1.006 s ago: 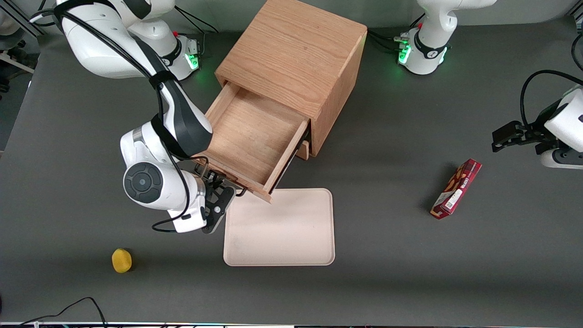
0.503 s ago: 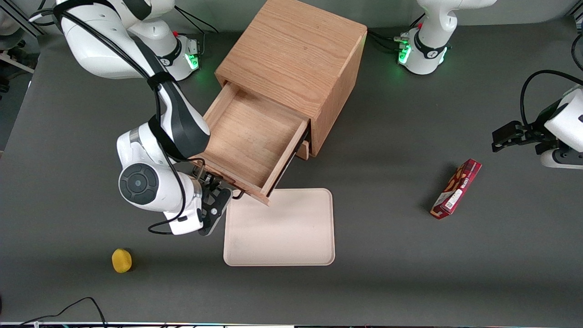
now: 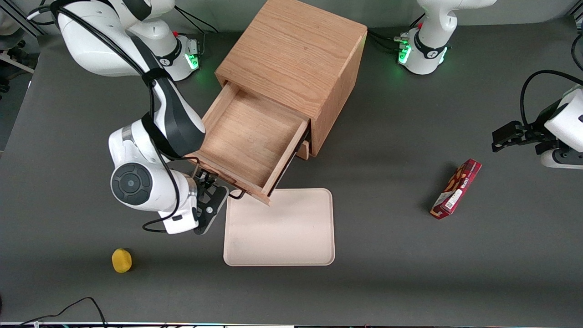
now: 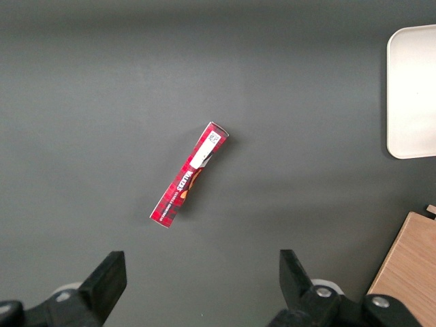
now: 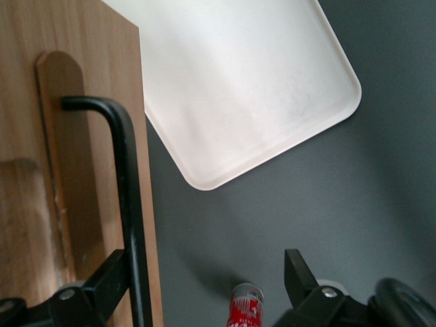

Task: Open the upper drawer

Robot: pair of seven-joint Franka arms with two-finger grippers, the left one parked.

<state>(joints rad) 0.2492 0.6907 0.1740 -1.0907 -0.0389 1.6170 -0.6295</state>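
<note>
The upper drawer (image 3: 248, 136) of the oak cabinet (image 3: 296, 54) stands pulled far out, and its plain wood inside shows with nothing in it. My right gripper (image 3: 213, 193) hovers in front of the drawer's front panel, at the corner toward the working arm's end. In the right wrist view the gripper (image 5: 204, 276) is open. The thin black handle (image 5: 126, 204) runs close along the inside of one finger (image 5: 109, 276), and the other finger (image 5: 300, 276) stands well apart over the grey table.
A pale pink tray (image 3: 280, 228) (image 5: 238, 82) lies on the table just in front of the open drawer. A red-and-white can top (image 5: 245, 306) shows under the gripper. A yellow fruit (image 3: 121, 260) sits nearer the front camera. A red box (image 3: 456, 188) (image 4: 189, 174) lies toward the parked arm's end.
The right arm and its gripper have drifted a little toward the working arm's end of the table. The drawer has stayed pulled out.
</note>
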